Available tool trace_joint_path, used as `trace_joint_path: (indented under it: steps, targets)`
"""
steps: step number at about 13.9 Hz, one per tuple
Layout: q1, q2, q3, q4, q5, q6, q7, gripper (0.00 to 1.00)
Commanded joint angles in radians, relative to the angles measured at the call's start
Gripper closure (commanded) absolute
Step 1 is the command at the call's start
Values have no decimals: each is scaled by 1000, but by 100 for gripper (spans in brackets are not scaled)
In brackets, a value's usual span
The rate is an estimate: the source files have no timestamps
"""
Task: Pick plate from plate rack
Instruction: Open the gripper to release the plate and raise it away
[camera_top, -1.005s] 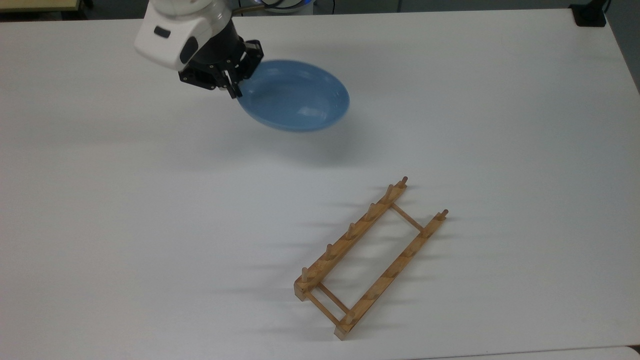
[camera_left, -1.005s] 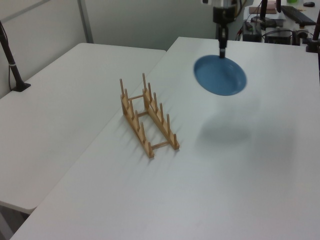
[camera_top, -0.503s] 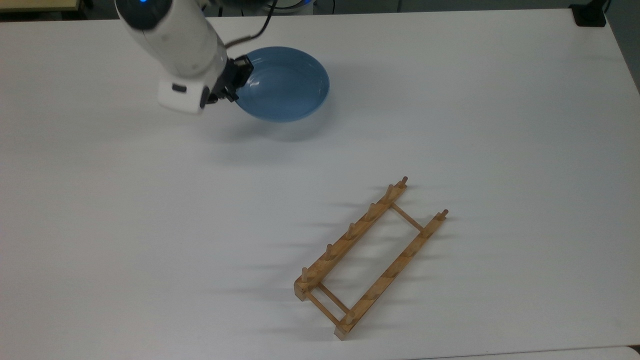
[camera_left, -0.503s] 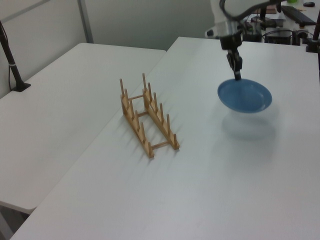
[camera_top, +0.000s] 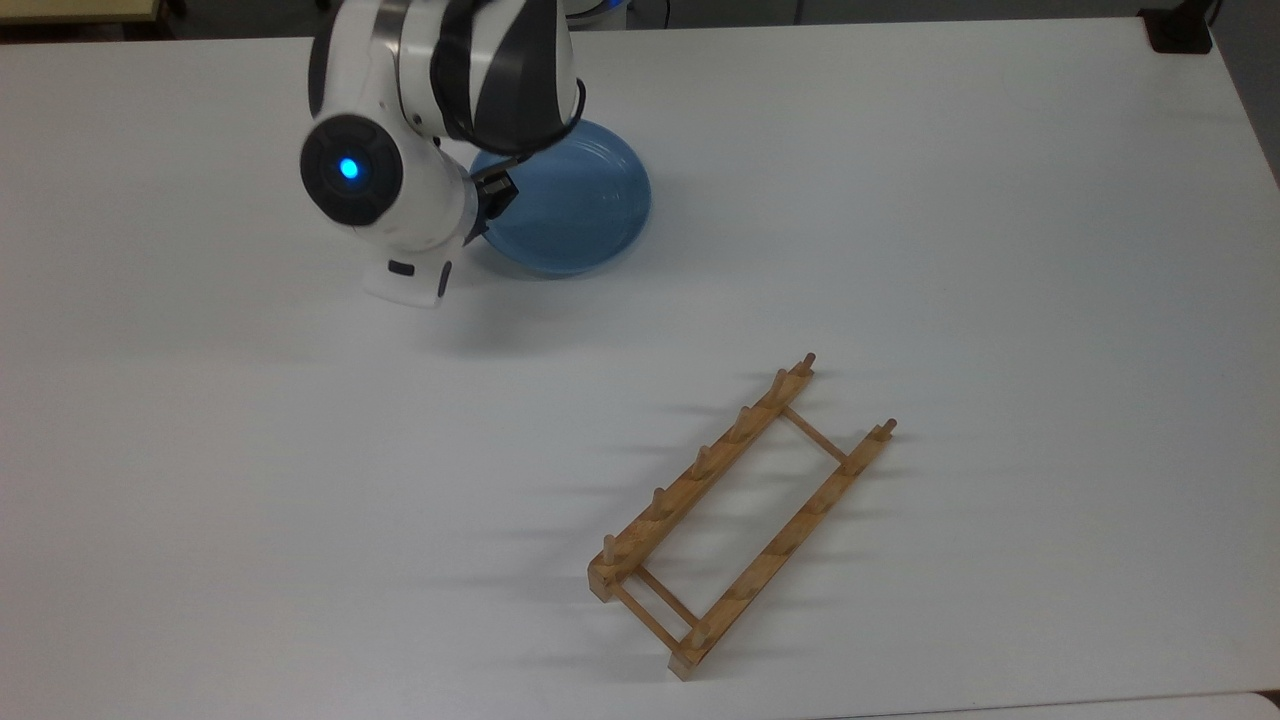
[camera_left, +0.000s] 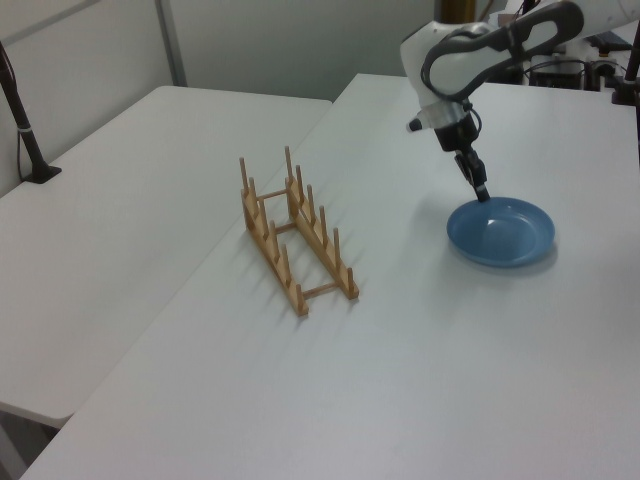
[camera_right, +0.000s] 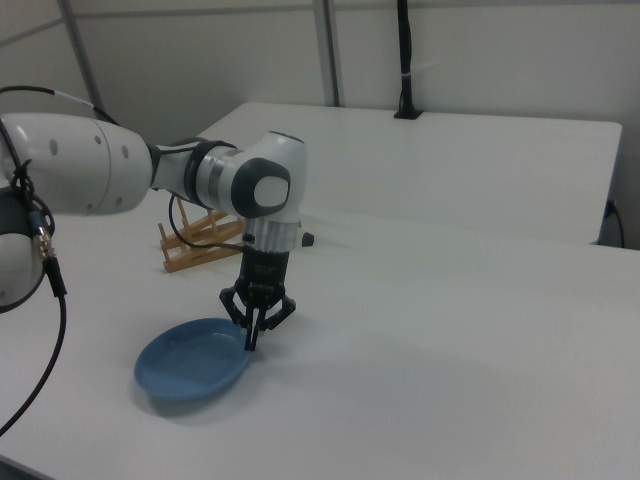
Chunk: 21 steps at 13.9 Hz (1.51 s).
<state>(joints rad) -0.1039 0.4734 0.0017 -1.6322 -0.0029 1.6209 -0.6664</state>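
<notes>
Right view shows my claw (camera_right: 253, 335) pinching the plate (camera_right: 192, 359) rim; the plate lies flat on the surface (camera_right: 450, 350), far from the plate rack (camera_right: 196, 241).

Your gripper (camera_left: 482, 193) grips the near rim of the plate (camera_left: 501, 232), jaws closed. The plate lies flat on the surface (camera_left: 420, 340). The plate rack (camera_left: 292, 238) stands well apart, to the left view's left of the jaws.

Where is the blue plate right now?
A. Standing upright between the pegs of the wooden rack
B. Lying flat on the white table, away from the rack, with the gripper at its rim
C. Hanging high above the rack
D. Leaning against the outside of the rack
B. The plate lies flat on the table, well apart from the rack, which holds nothing; the gripper is pinched on its rim.
</notes>
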Motion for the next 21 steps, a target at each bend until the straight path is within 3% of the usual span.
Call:
trace_joint_path:
  steps: [1,2,3,4,5,9,18,21]
  targets:
    - [9,-1,1,-3,-12,5,-22,93]
    - [9,-1,1,-1,-12,4,-16,65]
    - [7,-2,1,2,-12,4,-9,31]
    - [9,-6,0,6,-14,2,-1,6]
    - [7,-15,0,11,-14,-1,14,1]
    - [10,-120,0,38,-14,-10,120,0]
    - [111,-443,-5,35,-32,-42,674,0]
    - [115,-478,-5,29,-35,-58,715,0]
